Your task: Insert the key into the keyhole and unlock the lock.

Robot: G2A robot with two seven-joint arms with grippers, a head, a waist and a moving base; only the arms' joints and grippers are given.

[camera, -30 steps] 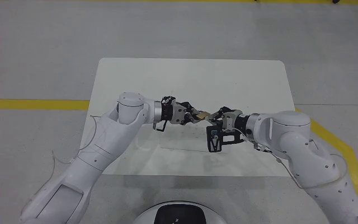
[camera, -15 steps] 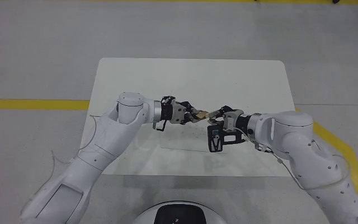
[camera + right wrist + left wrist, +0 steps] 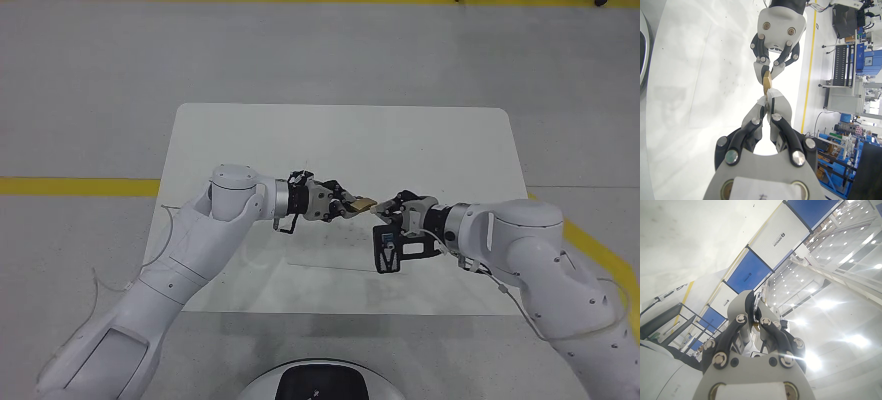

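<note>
A small brass lock (image 3: 360, 205) hangs in the air over the middle of the white table (image 3: 430, 140), held between both arms. My left gripper (image 3: 345, 205) is shut on it; in the left wrist view its fingers (image 3: 745, 306) clamp the silver shackle (image 3: 758, 299). From the other side my right gripper (image 3: 385, 209) meets the lock's free end. In the right wrist view the taped fingertips (image 3: 775, 94) are shut on the key, whose thin edge (image 3: 769, 106) shows between them, right against the brass lock (image 3: 767, 81). The keyhole itself is hidden.
Both arms reach in high over the table's middle. The tabletop carries only faint marks and shadows. A yellow floor line (image 3: 70, 186) runs past both sides of the table, with racks and benches (image 3: 846, 91) beyond it.
The right gripper and its wrist have shifted very slightly to the right and nearer. The left gripper and the lock stay in place.
</note>
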